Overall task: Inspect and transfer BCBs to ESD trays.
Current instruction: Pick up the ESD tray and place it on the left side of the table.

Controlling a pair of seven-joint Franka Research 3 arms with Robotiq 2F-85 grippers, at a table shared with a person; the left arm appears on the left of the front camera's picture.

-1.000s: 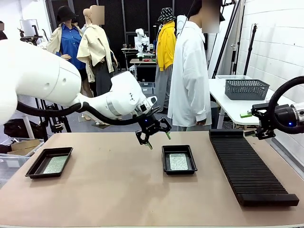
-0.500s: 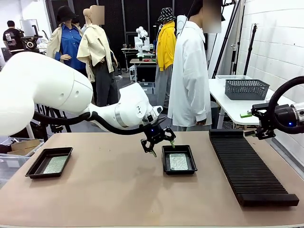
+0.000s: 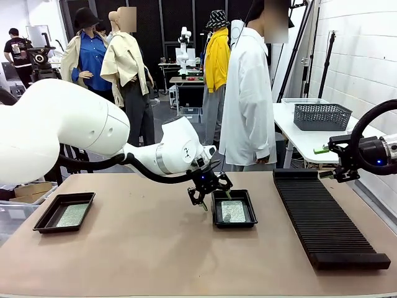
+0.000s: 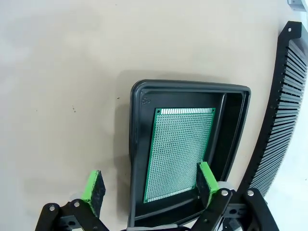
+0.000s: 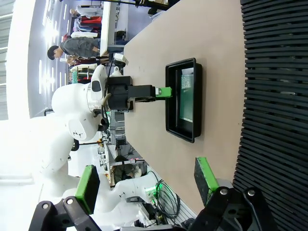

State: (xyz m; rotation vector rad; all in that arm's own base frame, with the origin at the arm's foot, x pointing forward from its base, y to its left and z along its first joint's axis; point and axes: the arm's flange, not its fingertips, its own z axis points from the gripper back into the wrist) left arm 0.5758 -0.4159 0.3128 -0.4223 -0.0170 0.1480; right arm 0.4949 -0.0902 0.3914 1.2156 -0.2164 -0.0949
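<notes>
Two black ESD trays lie on the tan table, one at the left (image 3: 40,221) and one in the middle (image 3: 216,211), (image 4: 138,144), (image 5: 169,96). Each holds a green BCB (image 3: 72,215), (image 3: 233,211), (image 4: 180,154), (image 5: 186,103). My left gripper (image 3: 215,198), (image 4: 150,182), (image 5: 163,91) hangs open low over the middle tray's left side. One pad is over bare table outside the rim, the other over the board's far edge. My right gripper (image 3: 322,162), (image 5: 146,184) is open and holds nothing. It hovers at the right, above the far end of the slotted rack.
A long black slotted rack (image 3: 322,217), (image 4: 284,125), (image 5: 274,96) lies along the table's right side. A person in a white shirt (image 3: 248,93) stands at the far edge. A mesh basket (image 3: 321,116) sits on a white side table behind.
My left gripper has moved right and down, from left of the middle tray to low over its left rim. The right arm has not moved.
</notes>
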